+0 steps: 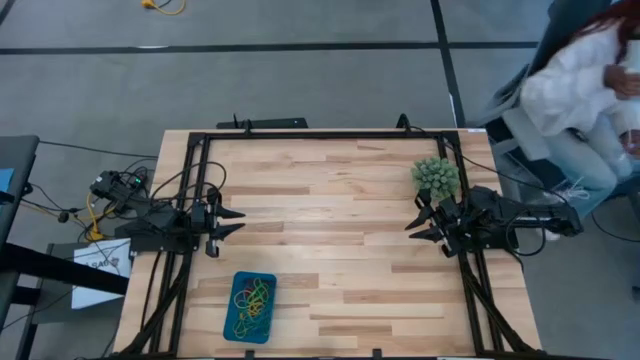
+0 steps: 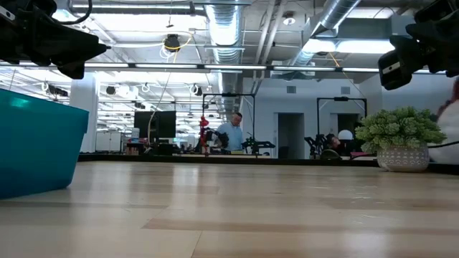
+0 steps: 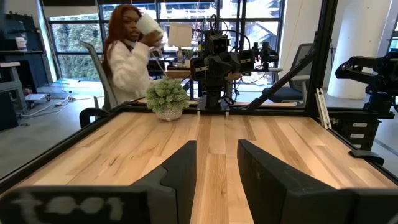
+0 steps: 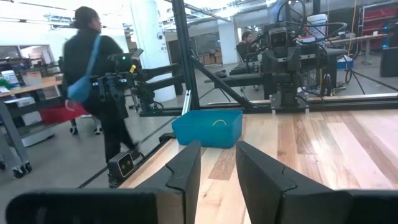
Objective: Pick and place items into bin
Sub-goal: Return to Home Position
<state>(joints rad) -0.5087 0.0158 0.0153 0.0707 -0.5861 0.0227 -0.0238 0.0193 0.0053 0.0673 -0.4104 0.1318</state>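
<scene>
The left hand (image 1: 236, 222) hovers at the 9 o'clock edge of the table (image 1: 330, 200) in the high view, pointing across toward 3 o'clock. Its fingers (image 3: 183, 169) are spread with a clear gap between them and hold nothing. The teal-blue bin (image 1: 227, 322) lies at about 5 o'clock from this hand, near it but apart, close to the 6 o'clock edge of the table. A tangle of rubber bands (image 1: 253, 303) in green, yellow and red fills the bin, and none show on the bare wood.

The right hand (image 1: 414, 229) hovers at the 3 o'clock edge and points back toward 9 o'clock. Its fingers (image 4: 186, 165) are likewise spread and empty. The bin sits well apart from this hand, at about 8 o'clock. In the right wrist view the bin (image 4: 208, 129) stands straight ahead past the fingers, with a yellow band (image 4: 217, 122) showing above its rim.

A spiky green plant (image 1: 437, 177) in a pale pot stands just beside the right hand, at its 12 o'clock. Off the table at about 2 o'clock, a person (image 1: 580, 85) in a white top is seated.
</scene>
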